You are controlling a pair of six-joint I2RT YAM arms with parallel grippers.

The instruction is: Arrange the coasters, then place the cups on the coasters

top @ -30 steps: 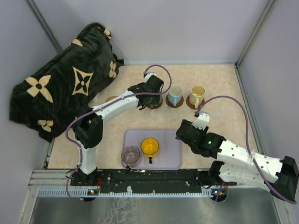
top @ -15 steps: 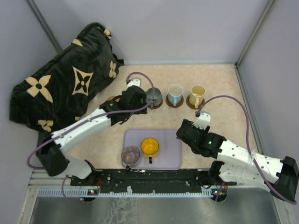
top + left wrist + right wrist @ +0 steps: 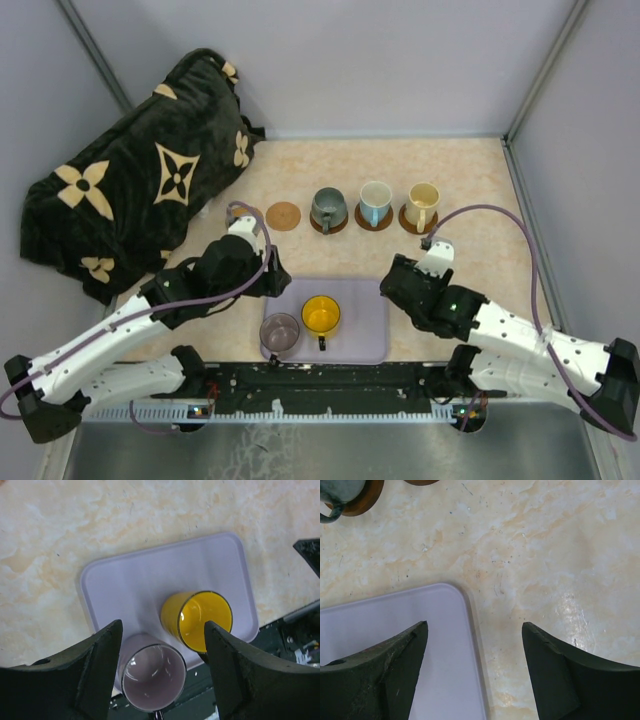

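In the top view three cups stand on brown coasters in a far row: grey-green (image 3: pixel 327 208), pale blue (image 3: pixel 375 203) and cream (image 3: pixel 422 204). A bare coaster (image 3: pixel 284 215) lies left of them. Another coaster (image 3: pixel 243 213) shows partly behind the left arm's cable. The yellow cup (image 3: pixel 321 315) and the mauve cup (image 3: pixel 280 332) stand on the lavender tray (image 3: pixel 360 300). My left gripper (image 3: pixel 278 284) is open over the tray's left side. In the left wrist view the left gripper (image 3: pixel 162 625) hangs above the mauve cup (image 3: pixel 152 677), beside the yellow cup (image 3: pixel 202 620). My right gripper (image 3: pixel 474 625) is open and empty.
A dark floral blanket (image 3: pixel 130 170) is heaped at the far left. Grey walls close in the tabletop on three sides. The right gripper (image 3: pixel 397 282) hovers over the tray's far right corner (image 3: pixel 395 625). The grey-green cup on its coaster (image 3: pixel 340 495) shows at the right wrist view's top left.
My left arm has drawn back from the grey-green cup, leaving it on its coaster, and swung toward the tray while opening wider. The right arm has barely moved.
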